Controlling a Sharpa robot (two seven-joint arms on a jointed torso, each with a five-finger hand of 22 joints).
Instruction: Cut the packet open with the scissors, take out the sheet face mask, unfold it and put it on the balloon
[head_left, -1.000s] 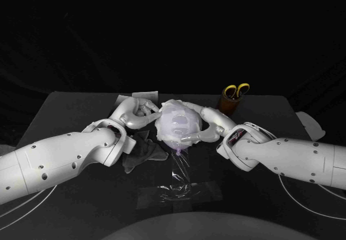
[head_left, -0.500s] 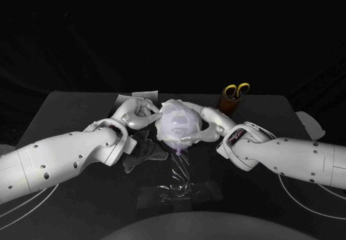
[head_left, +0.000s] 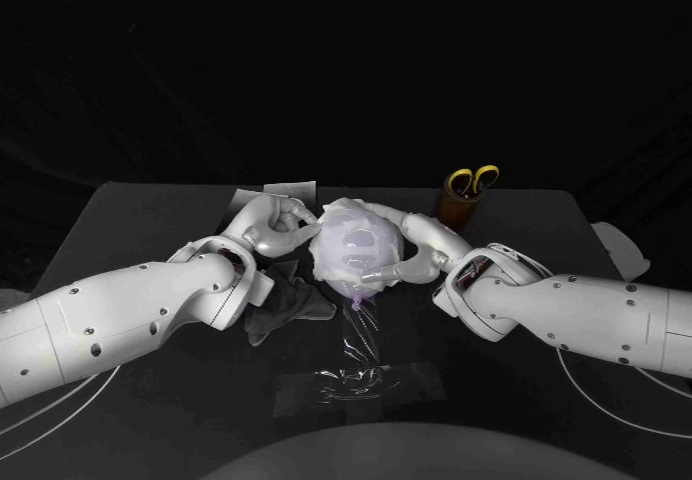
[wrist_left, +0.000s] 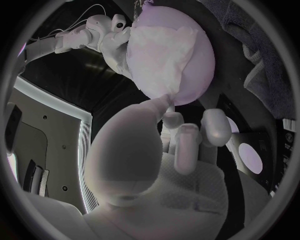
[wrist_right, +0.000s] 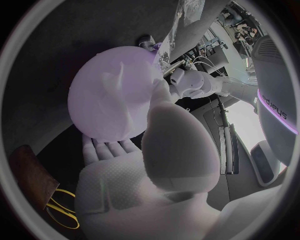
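Note:
A pale purple balloon (head_left: 346, 262) is held by clear tape at its knot at the table's middle. The white sheet mask (head_left: 351, 232) lies draped over it. My left hand (head_left: 271, 226) is at the balloon's left side, and in the left wrist view its fingers (wrist_left: 182, 146) pinch a tail of the mask (wrist_left: 159, 60) against the thumb. My right hand (head_left: 411, 252) cups the balloon from the right. The right wrist view shows its palm (wrist_right: 109, 172) behind the balloon (wrist_right: 112, 100) with the thumb alongside. The yellow-handled scissors (head_left: 473, 182) stand in a brown holder (head_left: 459, 210) at the back right.
The opened packet (head_left: 287, 190) lies behind my left hand. A dark cloth (head_left: 289, 305) lies under my left wrist. The clear tape's cross strip sits near the front edge. A pale object (head_left: 623, 250) lies at the table's right edge.

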